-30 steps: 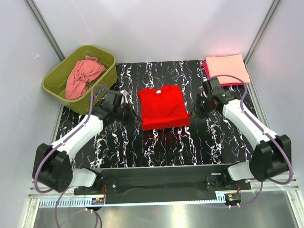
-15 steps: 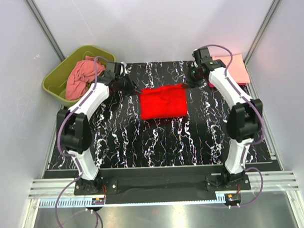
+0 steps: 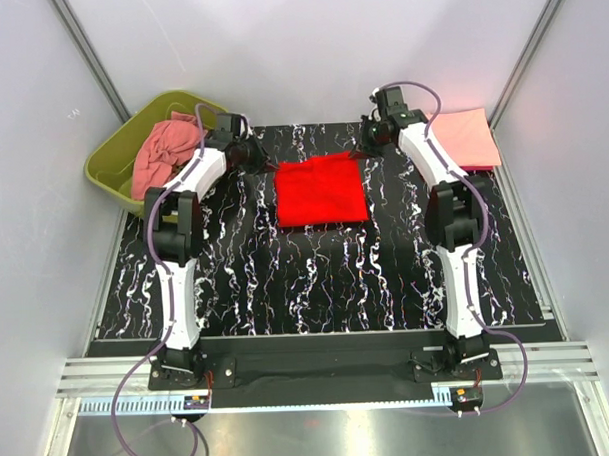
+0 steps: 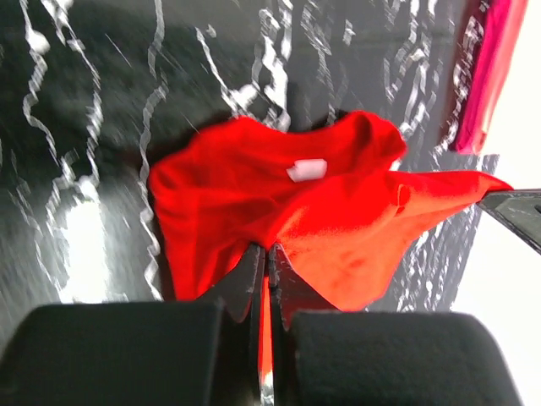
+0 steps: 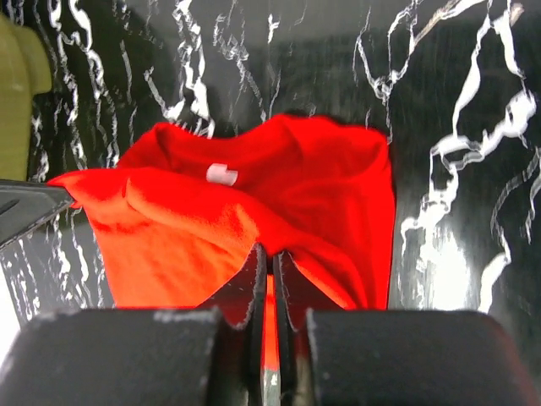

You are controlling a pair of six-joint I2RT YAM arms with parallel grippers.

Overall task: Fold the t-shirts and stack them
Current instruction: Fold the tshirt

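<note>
A bright red t-shirt (image 3: 320, 192) lies folded on the black marbled table (image 3: 316, 278), its white neck label (image 4: 306, 169) showing under the lifted top layer. My left gripper (image 3: 265, 161) (image 4: 267, 249) is shut on the shirt's far left corner. My right gripper (image 3: 367, 146) (image 5: 270, 251) is shut on its far right corner, with cloth between the pads. A pale peach t-shirt (image 3: 466, 137) lies folded on a magenta one (image 4: 486, 76) at the back right. A salmon-pink t-shirt (image 3: 167, 153) is bunched in the tub.
The olive-green tub (image 3: 117, 159) (image 5: 21, 85) stands at the back left corner. Both arms reach straight out to the far side of the table. White walls close in the table on three sides.
Both grippers carried the red shirt's near edge away from the bases and over to the far edge, folding it in half. The arms went from bent to stretched out.
</note>
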